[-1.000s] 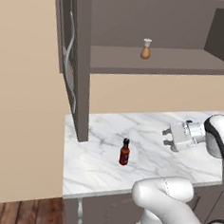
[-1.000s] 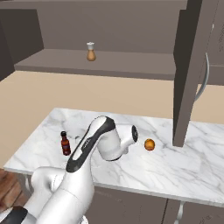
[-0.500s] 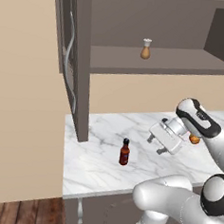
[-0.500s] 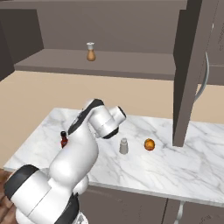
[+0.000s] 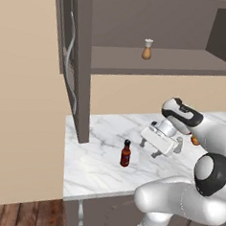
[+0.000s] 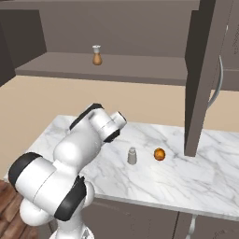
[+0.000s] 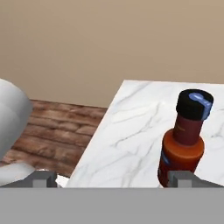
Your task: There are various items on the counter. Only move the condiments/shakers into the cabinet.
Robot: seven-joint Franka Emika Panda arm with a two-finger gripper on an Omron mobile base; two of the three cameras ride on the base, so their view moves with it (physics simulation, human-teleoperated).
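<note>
Jaws wide beside the red bottle (image 5: 125, 153); tan shaker (image 5: 147, 49) shelved.

I see the bottle (image 5: 125, 153) standing on the table (image 5: 96, 166), one shaker (image 6: 132, 156) just beside the fruit (image 6: 159, 154), another shaker (image 5: 147, 49) on the cabinet shelf (image 5: 162, 66).

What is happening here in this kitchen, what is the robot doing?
The robot's open claw hangs beside the dark red sauce bottle on the marble counter, holding nothing. The tan shaker stands on the cabinet shelf. The grey shaker and the orange fruit stand on the counter.
</note>
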